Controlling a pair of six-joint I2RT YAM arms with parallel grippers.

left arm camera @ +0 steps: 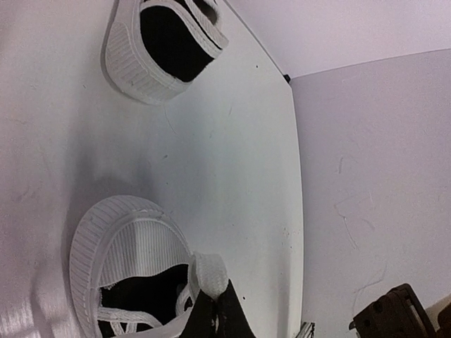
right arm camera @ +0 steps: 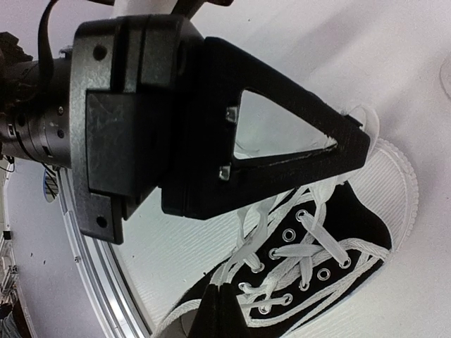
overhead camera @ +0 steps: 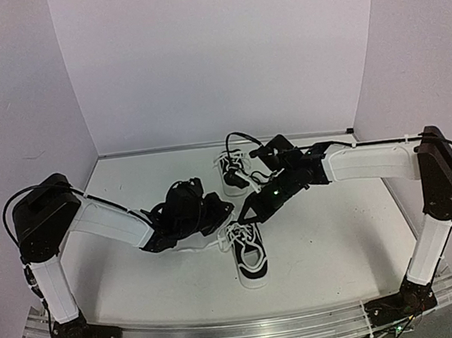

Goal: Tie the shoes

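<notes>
Careful, your left jaws pinch a lace (left arm camera: 210, 272) of the near shoe (overhead camera: 251, 257); right jaws are shut too. Tug hard and it slips out.

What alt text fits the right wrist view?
The left gripper fills the frame, shut on a white lace at the toe of a black sneaker. The right gripper, shut, sits at the bottom edge over the sneaker's lacing.
</notes>
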